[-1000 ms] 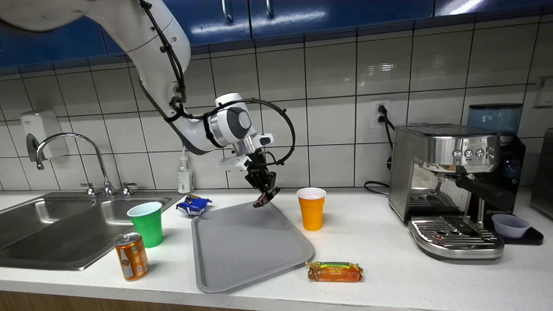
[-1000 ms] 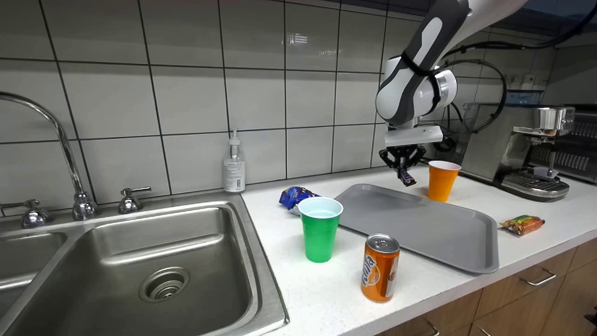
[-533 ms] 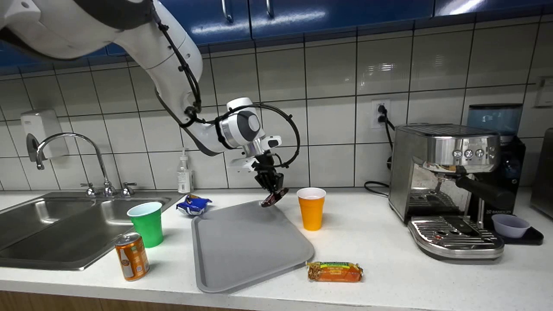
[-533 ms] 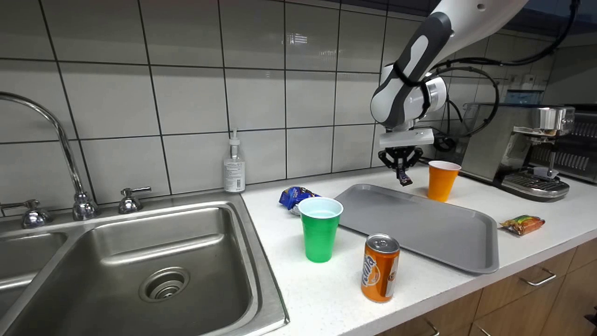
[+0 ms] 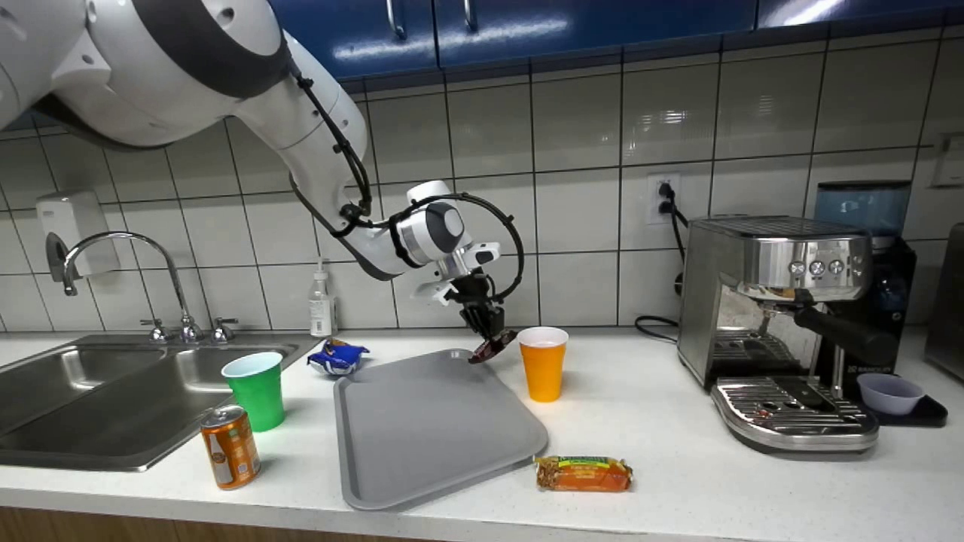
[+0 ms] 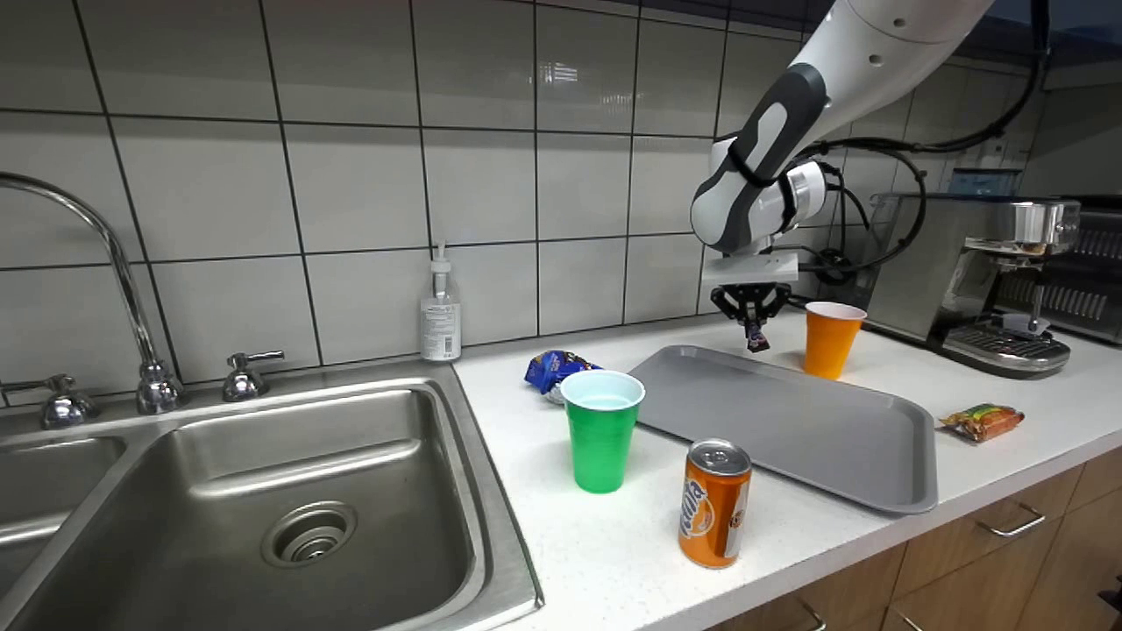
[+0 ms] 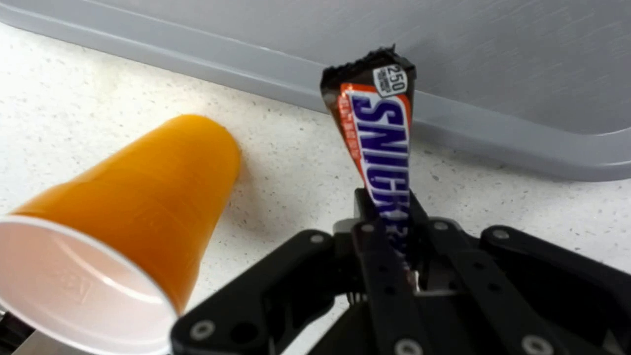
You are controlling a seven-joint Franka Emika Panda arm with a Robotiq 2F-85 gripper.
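A Snickers bar (image 7: 382,133) is pinched by the gripper (image 7: 392,209), whose jaws are pressed in on either side of it. The bar's crimped dark end and part of its lettering are left exposed beyond the gripper, and in the wrist view that end is seen across the rim of a gray tray (image 6: 789,421). A tilt of the bar is shown in an exterior view.

Near the gripper, to one side, an orange cup (image 7: 162,192) is stood upright on the white counter (image 5: 678,482). From below the gripper, the tray is stretched toward the counter's front edge. Farther from the gripper, just beside the tray on the orange cup's side, an orange snack packet (image 5: 584,474) is laid flat.

On the gripper's opposite side, a crumpled blue packet (image 5: 339,357) is seen near the tray. Farther out that way, a green cup (image 6: 603,429) and an orange soda can (image 6: 715,504) are set upright; past them, well apart from the gripper, a steel sink (image 6: 500,535) is let into the counter. Well apart beyond the orange cup, an espresso machine (image 5: 776,301) is placed.
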